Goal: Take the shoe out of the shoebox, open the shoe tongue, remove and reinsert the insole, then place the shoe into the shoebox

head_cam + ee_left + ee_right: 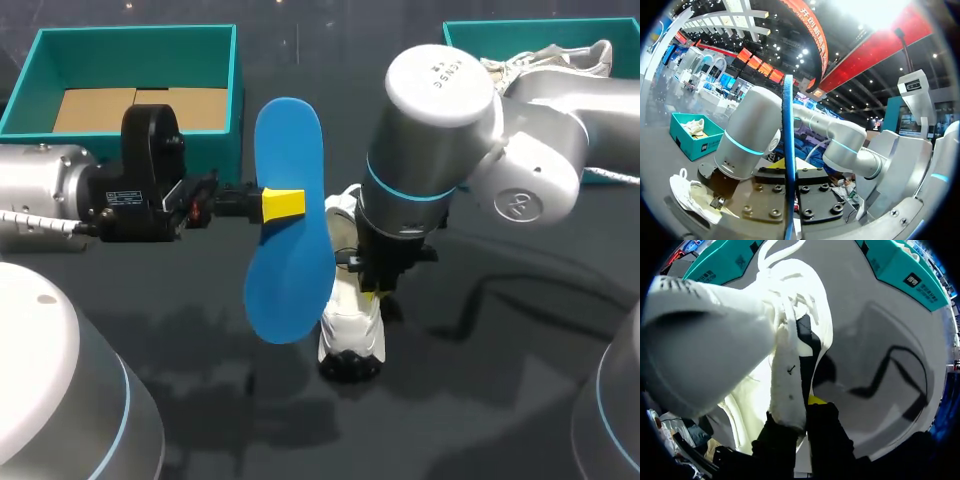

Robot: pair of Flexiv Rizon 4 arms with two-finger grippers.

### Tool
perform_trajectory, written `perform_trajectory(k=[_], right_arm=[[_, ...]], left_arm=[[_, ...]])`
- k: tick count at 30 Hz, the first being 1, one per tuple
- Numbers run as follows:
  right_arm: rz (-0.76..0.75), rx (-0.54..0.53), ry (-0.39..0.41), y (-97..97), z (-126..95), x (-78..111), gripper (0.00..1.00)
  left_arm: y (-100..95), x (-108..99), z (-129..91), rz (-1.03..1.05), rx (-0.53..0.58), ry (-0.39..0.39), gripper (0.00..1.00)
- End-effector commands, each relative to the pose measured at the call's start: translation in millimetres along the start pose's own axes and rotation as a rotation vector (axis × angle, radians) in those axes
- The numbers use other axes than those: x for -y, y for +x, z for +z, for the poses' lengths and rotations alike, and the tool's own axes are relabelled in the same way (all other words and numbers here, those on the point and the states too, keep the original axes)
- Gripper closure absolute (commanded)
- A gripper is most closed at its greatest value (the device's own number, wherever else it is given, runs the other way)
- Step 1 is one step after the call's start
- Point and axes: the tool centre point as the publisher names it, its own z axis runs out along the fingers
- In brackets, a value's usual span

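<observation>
Above the worktop (500, 400), left end effector (283, 203) clamps the blue insole (290, 270); right end effector (797, 414) pinches the shoe tongue (787, 375).

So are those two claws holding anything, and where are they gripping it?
The left gripper pinches the blue insole at its middle; the right gripper pinches the white shoe tongue by its end.
</observation>
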Motion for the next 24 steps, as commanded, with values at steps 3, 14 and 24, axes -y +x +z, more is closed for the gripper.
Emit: perform_trajectory(k=[3,14,24], right_arm=[[-0.017,-0.029,0.026,-4.2,16.2,-6.3,1.0],[-0.05,-0.061,0.04,-8.7,36.1,-12.0,1.0],[-0.083,-0.091,0.048,-11.2,42.2,-13.2,0.67]], left_arm=[[-1.7,-0.8,2.2,0.001,-0.002,0.002,1.0],[-1.7,-0.8,2.2,0.001,-0.002,0.002,1.0],[-1.7,-0.8,2.2,0.001,-0.002,0.002,1.0]])
